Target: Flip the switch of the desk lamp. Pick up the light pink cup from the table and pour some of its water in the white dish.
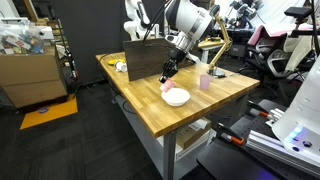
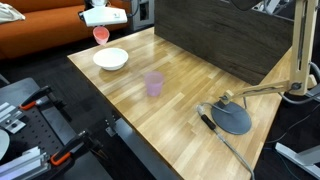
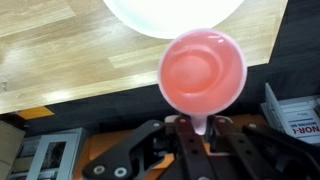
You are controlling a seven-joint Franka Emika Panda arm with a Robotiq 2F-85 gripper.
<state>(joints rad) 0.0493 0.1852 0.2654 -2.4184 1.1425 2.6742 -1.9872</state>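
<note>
The light pink cup (image 3: 203, 72) hangs in the air, its small handle pinched between my gripper's (image 3: 200, 128) fingers, which are shut on it. Its salmon inside faces the wrist camera. Just beyond it lies the white dish (image 3: 180, 12), near the table's edge. In both exterior views the cup (image 1: 167, 86) (image 2: 101, 35) hangs under the gripper (image 1: 166, 77) (image 2: 103, 24), a little above and beside the dish (image 1: 177, 97) (image 2: 111, 59). The desk lamp (image 1: 216, 45) stands at the other end of the table, its dark base (image 2: 233, 118) flat on the wood.
A taller pale pink tumbler (image 2: 153, 84) (image 1: 205, 82) stands mid-table between dish and lamp. A dark wooden panel (image 2: 225, 35) (image 1: 145, 55) stands upright along the table's back. The table edge (image 3: 60, 95) runs just under the cup; below it are dark floor and orange and grey things.
</note>
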